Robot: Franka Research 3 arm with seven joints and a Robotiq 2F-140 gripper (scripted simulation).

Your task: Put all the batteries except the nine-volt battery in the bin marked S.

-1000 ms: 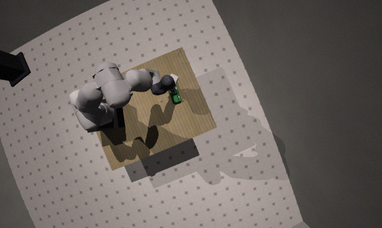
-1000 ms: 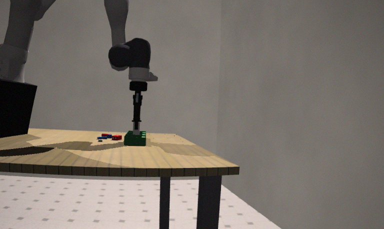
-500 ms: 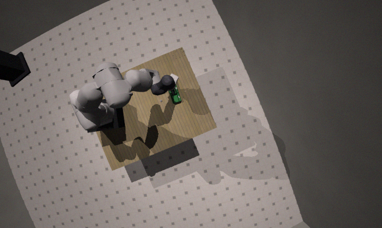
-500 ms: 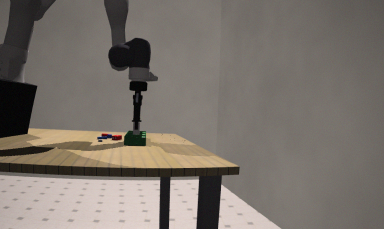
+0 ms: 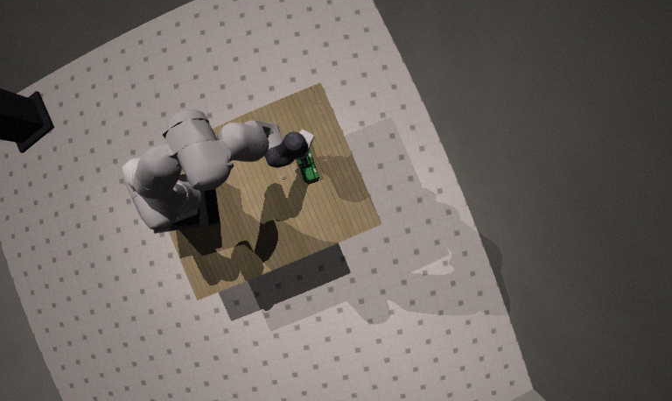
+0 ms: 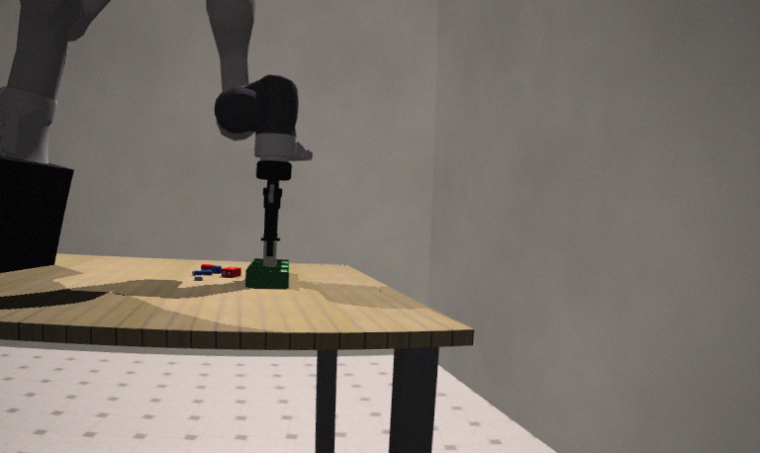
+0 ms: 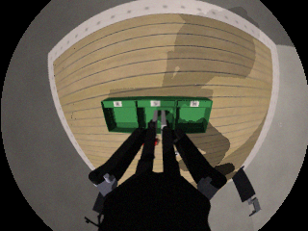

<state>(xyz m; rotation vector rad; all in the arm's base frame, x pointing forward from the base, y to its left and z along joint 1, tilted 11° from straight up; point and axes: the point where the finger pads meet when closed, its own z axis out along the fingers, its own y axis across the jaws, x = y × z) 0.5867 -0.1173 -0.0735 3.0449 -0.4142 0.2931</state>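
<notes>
A green bin block with three compartments stands on the table. Each compartment has a white label, too blurred to read surely. My gripper points down with its fingertips at the middle compartment, reaching about rim level or below. Its fingers are nearly together, with nothing visible between them. Left of the bins in the exterior view lie a red block, a blue cylinder, a red piece, a blue piece and a small grey piece. The middle compartment's floor is partly hidden by the fingers.
The wooden table carries the bins near its far side from the arm base. The black arm pedestal stands at the left in the exterior view. Small dark specks lie near a table corner.
</notes>
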